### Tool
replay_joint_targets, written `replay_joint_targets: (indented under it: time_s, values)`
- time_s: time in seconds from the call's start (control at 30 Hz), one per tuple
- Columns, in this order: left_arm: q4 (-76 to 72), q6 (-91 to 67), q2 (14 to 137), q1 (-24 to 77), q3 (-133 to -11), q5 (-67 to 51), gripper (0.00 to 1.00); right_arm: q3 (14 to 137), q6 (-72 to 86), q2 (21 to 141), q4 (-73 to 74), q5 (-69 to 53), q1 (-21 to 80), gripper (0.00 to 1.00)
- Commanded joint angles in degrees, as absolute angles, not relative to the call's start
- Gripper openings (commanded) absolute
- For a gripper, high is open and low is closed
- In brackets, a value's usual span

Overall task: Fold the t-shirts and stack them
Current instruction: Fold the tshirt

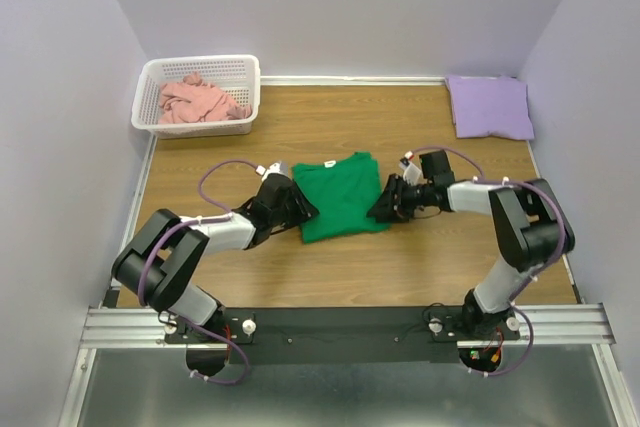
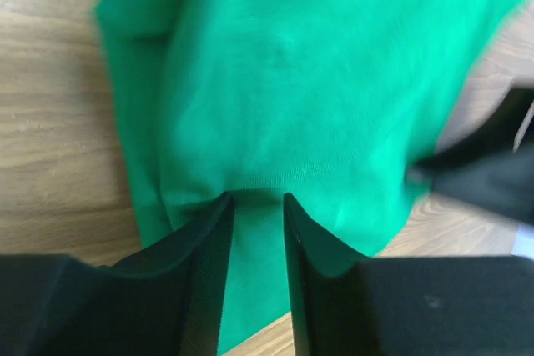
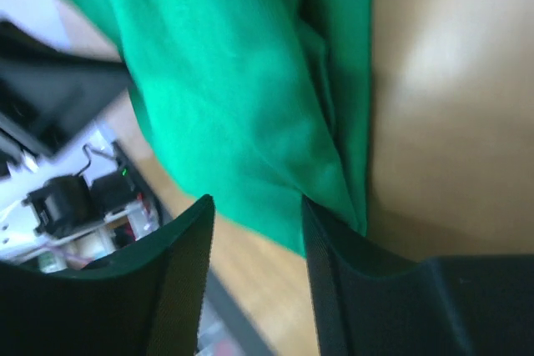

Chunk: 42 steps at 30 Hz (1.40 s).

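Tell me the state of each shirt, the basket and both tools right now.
Green t-shirt, lying flat, partly folded, a tool at each side.
Purple t-shirt, folded, at the far right corner.
Pink t-shirt, crumpled in the basket.
Basket, upright, holding the pink t-shirt.
Left tool, partly open at the green t-shirt's edge.
Right tool, around the green t-shirt's other edge, grip unclear.
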<state>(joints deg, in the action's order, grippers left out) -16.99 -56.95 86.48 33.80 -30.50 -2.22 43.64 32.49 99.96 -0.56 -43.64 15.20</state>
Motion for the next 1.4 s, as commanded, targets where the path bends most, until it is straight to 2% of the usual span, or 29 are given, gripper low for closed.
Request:
replay_joint_targets:
  time_s: [0.0, 0.13, 0.27, 0.47, 0.5, 0.63, 0.87, 0.97, 1.07, 1.2, 1.23, 1.3, 1.37]
  values:
    - [-10.11, -51.43, 86.40, 32.96, -32.77, -0.44, 0.43, 38.41, 34.72, 93.00, 3.69, -42.10, 15.56, 0.56]
    - [-9.15, -46.95, 82.45, 33.13, -38.39, -0.53, 0.52, 45.76, 33.05, 88.42, 3.52, -44.99, 15.56, 0.58]
    - [-8.53, -44.83, 81.04, 33.13, -42.96, -0.44, 0.52, 53.07, 31.99, 91.65, 3.43, -46.93, 15.56, 0.58]
    - [-8.35, -41.66, 88.83, 33.05, -49.65, -0.70, 0.37, 64.40, 31.73, 102.28, 1.06, -50.10, 15.56, 0.57]
    - [-8.35, -41.31, 90.25, 32.61, -50.35, -0.96, 0.31, 65.29, 31.55, 104.22, 1.14, -50.71, 15.56, 0.57]
    - [-8.79, -40.61, 98.41, 31.03, -53.95, -2.46, 0.24, 67.94, 29.80, 111.08, 0.97, -50.72, 14.86, 0.55]
    - [-10.28, -38.76, 109.58, 25.06, -58.09, -7.11, 0.18, 70.31, 29.53, 122.07, -2.02, -50.18, 8.62, 0.53]
    - [-10.46, -38.67, 112.40, 23.82, -59.23, -10.35, 0.18, 70.84, 29.09, 126.54, -2.20, -50.18, 6.77, 0.53]
    - [-10.55, -38.24, 111.63, 23.29, -58.54, -12.12, 0.18, 70.49, 29.00, 126.13, -2.11, -51.76, 6.33, 0.53]
    - [-9.76, -37.44, 105.75, 22.59, -57.04, -12.48, 0.32, 68.38, 29.62, 118.41, -1.93, -51.94, 6.33, 0.54]
    - [-9.23, -36.83, 104.17, 22.67, -56.78, -12.13, 0.46, 67.94, 30.14, 116.65, -2.02, -52.03, 6.42, 0.54]
    - [-7.92, -36.22, 99.16, 22.68, -56.25, -11.51, 0.64, 66.37, 31.89, 112.18, -1.85, -52.99, 6.94, 0.55]
    - [-6.51, -36.30, 95.21, 23.02, -55.73, -12.47, 0.69, 64.96, 32.60, 109.35, -1.85, -53.35, 8.77, 0.56]
